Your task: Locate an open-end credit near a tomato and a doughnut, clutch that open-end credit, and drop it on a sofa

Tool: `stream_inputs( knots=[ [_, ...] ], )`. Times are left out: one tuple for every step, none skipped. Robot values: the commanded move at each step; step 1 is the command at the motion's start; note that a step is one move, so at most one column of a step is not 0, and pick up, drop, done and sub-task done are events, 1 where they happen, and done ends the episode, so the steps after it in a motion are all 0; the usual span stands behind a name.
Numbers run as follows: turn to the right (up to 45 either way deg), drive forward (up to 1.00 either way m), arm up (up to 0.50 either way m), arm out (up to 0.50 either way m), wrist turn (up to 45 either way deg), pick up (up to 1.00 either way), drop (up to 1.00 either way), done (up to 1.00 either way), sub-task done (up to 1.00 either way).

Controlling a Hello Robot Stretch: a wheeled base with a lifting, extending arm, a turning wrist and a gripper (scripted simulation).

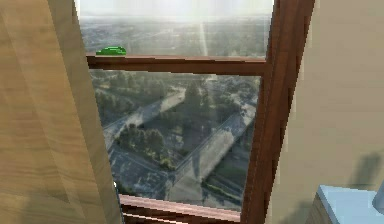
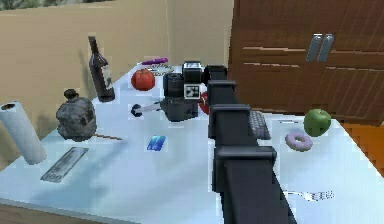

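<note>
White table [image 2: 110, 190] carried, from the arm side view's left, a paper roll [image 2: 20, 132], a dark bottle [image 2: 100, 68] and a red tomato [image 2: 143, 79], and near the tomato a small blue card [image 2: 156, 143], probably the credit card, lay flat on the table. The pincer [image 2: 150, 106] showed between tomato and card in the picture, but I could not tell its state, nor whether it held anything; further right lay a pink doughnut [image 2: 298, 140] and a green apple [image 2: 318, 122]. So the card seemed found but not yet grasped, and bringing it to a sofa remained to do.

Forward close on window [image 1: 190, 130], side overlooking table [image 2: 140, 188]
</note>
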Motion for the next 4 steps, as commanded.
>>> stream_inputs(
  knots=[
    [0.0, 0.0, -0.16, 0.0, 0.0, 0.0, 0.0, 0.0, 0.0],
    [0.0, 0.0, 0.0, 0.0, 0.0, 1.0, 0.0, 0.0, 0.0],
    [0.0, 0.0, 0.1, 0.0, 0.0, 0.0, 0.0, 0.0, 0.0],
    [0.0, 0.0, 0.06, 0.0, 0.0, 0.0, 0.0, 0.0, 0.0]
  ],
)
